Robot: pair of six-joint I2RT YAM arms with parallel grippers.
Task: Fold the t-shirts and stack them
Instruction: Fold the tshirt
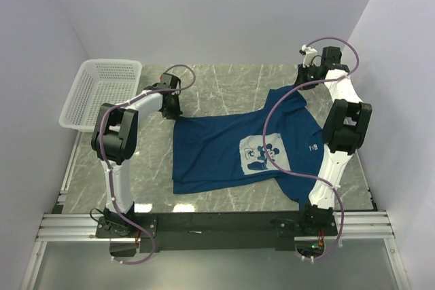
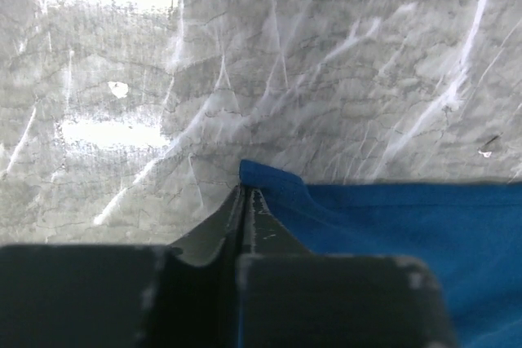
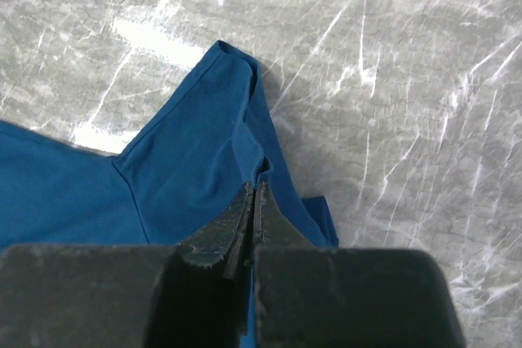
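Both claws are seen clenched on cloth. The left gripper (image 2: 246, 193) is closed with only the very tip of a hem corner caught at its fingertips, and the right gripper (image 3: 254, 189) is closed on a bunched fold at the far sleeve.

The t-shirt (image 1: 224, 147) is spread print-up across the middle of the table (image 1: 224, 79), hem to the left and sleeves to the right. Its far-left corner is held by the left claw and its far-right sleeve by the right claw.

3 failures are judged possible. The left pinch is so shallow that the corner could be pulled free once tension is applied. 2 layers could be carried by the right claw, so a crooked fold could be produced. The right arm's cable lies over the pale print (image 1: 262, 154), and cloth could be snagged if the shirt is lifted beneath it.

Open marble is left far of the shirt and to its left. The white basket (image 1: 102, 93) is set in the far-left corner, near the left arm's elbow, and could be knocked by a wide swing. The near sleeve is lying close to the near edge under the right arm, where little room is offered. Walls close in the left, far and right sides.
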